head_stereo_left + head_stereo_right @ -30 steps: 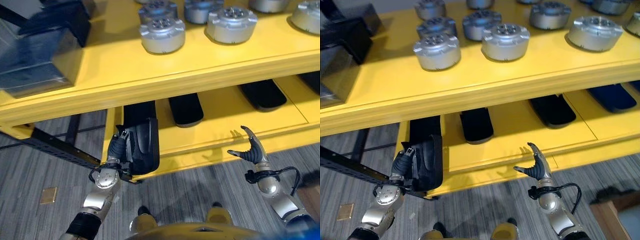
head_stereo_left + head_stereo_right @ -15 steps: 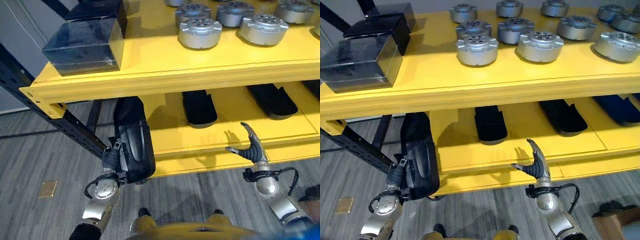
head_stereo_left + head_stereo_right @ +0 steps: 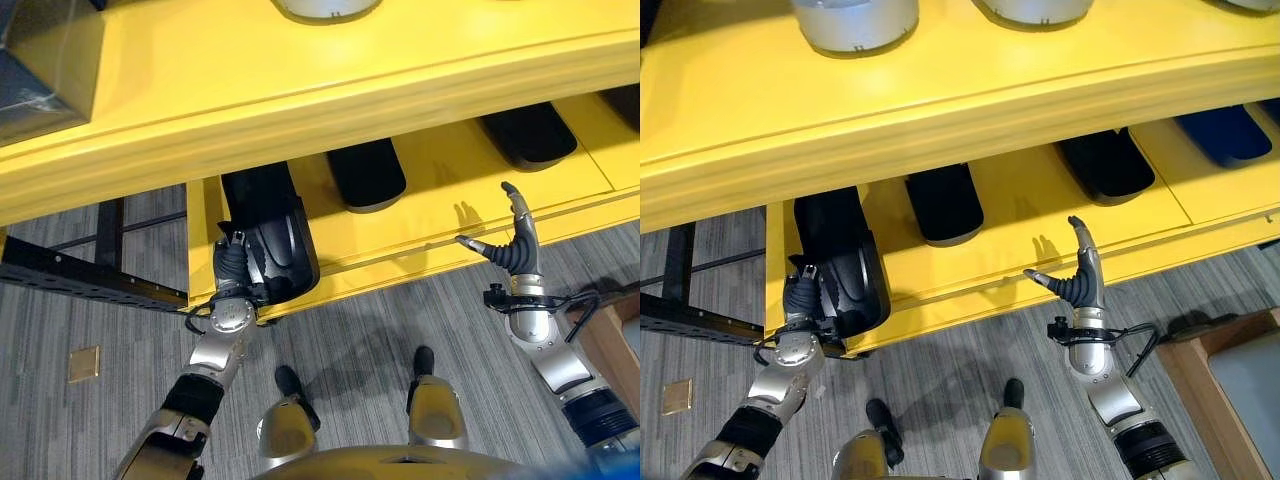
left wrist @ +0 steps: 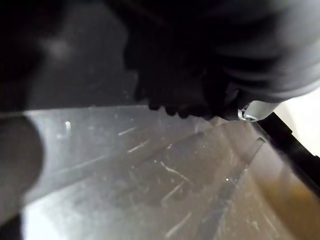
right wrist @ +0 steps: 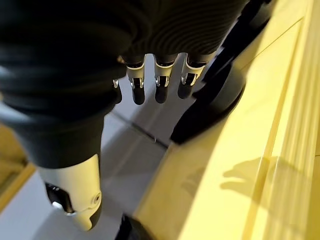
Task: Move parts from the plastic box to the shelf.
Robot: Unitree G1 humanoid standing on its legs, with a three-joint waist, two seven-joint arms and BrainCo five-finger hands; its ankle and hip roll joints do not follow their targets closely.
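Left hand (image 3: 232,268) fingers grasping black part (image 3: 268,232), resting on lower yellow shelf (image 3: 440,190) edge, likely being slid in beside other black parts (image 3: 366,172). Right hand (image 3: 512,248) released, hovering clear.

Count, per eye views:

- Black parts on lower yellow shelf (image 3: 1020,215): 3. One at 9 o'clock (image 3: 838,262), by shelf's front corner; one nr centre (image 3: 943,203); one at 2 o'clock (image 3: 1106,164).
- Dark blue parts: 2, far 2 o'clock (image 3: 1225,134), one cut by frame edge.
- Silver round parts on upper shelf: 2 clearly in right eye view, at 12 o'clock (image 3: 854,21) & (image 3: 1032,8), both cropped.
- Hands: 2, left hand (image 3: 232,268) & right hand (image 3: 510,250).
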